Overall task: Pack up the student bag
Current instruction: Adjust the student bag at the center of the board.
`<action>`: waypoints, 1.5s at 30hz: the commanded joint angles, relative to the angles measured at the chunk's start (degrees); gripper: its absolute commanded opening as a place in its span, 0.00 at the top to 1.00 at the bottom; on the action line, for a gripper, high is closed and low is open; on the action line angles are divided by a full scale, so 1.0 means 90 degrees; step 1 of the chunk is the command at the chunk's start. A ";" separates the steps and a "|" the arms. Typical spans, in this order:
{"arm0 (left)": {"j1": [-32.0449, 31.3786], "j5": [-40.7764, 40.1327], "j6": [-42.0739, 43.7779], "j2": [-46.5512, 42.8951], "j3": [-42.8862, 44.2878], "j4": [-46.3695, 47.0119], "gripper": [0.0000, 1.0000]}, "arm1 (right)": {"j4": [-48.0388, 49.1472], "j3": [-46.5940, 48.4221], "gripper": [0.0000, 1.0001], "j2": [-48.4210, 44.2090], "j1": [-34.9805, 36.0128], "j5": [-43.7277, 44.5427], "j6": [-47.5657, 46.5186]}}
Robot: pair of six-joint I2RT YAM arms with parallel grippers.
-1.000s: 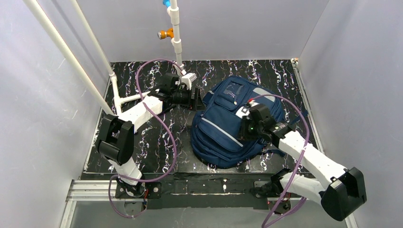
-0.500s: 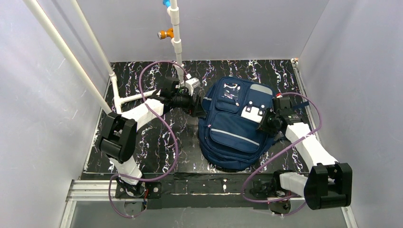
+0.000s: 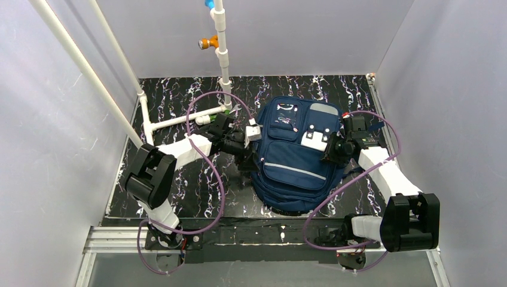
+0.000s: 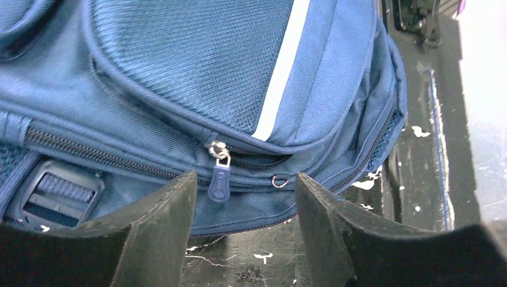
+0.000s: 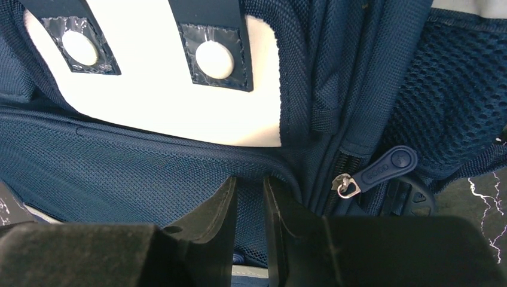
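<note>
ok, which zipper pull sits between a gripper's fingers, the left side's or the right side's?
The left one: the blue pull on the student bag hangs in the open gap of the left gripper. The right-side pull lies beside the right gripper, outside its fingers.

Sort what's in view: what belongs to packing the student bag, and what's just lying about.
Job in hand:
student bag
zipper pull
left end effector
right end effector

Lying about:
white pipe frame
orange valve
</note>
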 commanded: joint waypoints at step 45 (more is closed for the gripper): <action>-0.1182 -0.3074 -0.0366 -0.0501 -0.1060 0.2134 0.80 | -0.0986 0.0214 0.19 -0.0915 -0.0686 0.0112 -0.0268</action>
